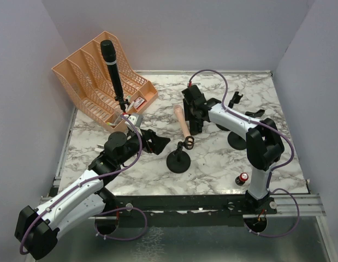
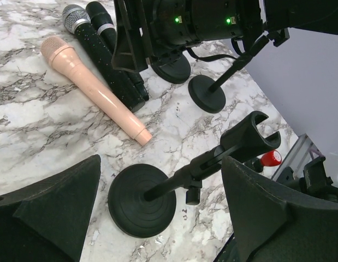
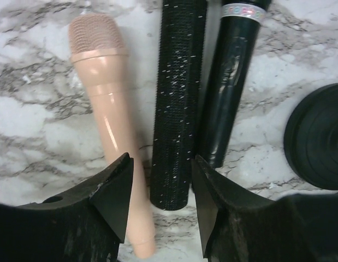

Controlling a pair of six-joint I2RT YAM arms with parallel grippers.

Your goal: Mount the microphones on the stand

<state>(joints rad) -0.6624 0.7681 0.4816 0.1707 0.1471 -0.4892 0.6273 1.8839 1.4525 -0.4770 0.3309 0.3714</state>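
Three microphones lie side by side on the marble table: a peach-pink one (image 3: 106,109), a glittery black one (image 3: 177,98) with a silver mesh head (image 2: 76,19), and a smooth black one (image 3: 229,82). My right gripper (image 3: 161,202) hangs over them, open, its jaws straddling the tail end of the glittery mic with a gap on each side. Another black microphone (image 1: 113,71) stands clipped on a stand at the back left. A black stand (image 1: 178,161) with an empty clip (image 2: 250,134) stands mid-table. My left gripper (image 2: 158,213) is open, its fingers short of that stand.
An orange file organizer (image 1: 98,76) sits at the back left. Two more round stand bases (image 2: 207,94) (image 2: 171,68) stand beyond the right arm. A small red-topped battery (image 1: 243,178) lies near the front right edge.
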